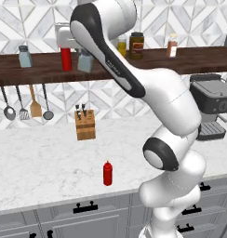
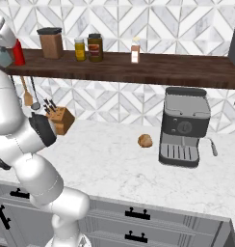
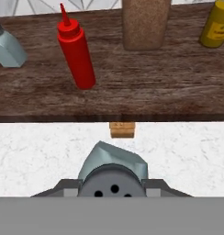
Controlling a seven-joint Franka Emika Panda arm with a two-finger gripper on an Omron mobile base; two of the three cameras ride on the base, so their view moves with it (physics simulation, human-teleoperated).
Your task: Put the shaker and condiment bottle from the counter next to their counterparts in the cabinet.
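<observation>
Arm reaching up and to the left from its base, upper link slanting toward the dark brown wooden shelf board [image 1: 190, 60], wrist above the board. The claw [image 3: 113, 186] is closed on the blue-grey shaker [image 1: 85, 61]; in the hand view the shaker's dark cap with its holes sits between the 2 fingertips [image 3: 65, 187], body pointing away from the camera. In the left base view the held shaker hangs at the front edge of the shelf, just right of the red squeeze bottle [image 1: 65, 58] that stands upright on the board. I cannot tell whether the shaker's base touches the wood.

A 2nd, matching shaker [image 1: 25, 56] stands on the shelf further left, well apart from the held one, with the shelf's red bottle between them. A brown canister [image 2: 51, 42], a yellow jar [image 2: 80, 49] and a dark jar [image 2: 95, 47] stand further right on the board.

The other red squeeze bottle [image 1: 107, 173] stands upright on the white marble surface [image 1: 41, 162], near its front edge, in front of the knife block [image 1: 84, 123].
</observation>
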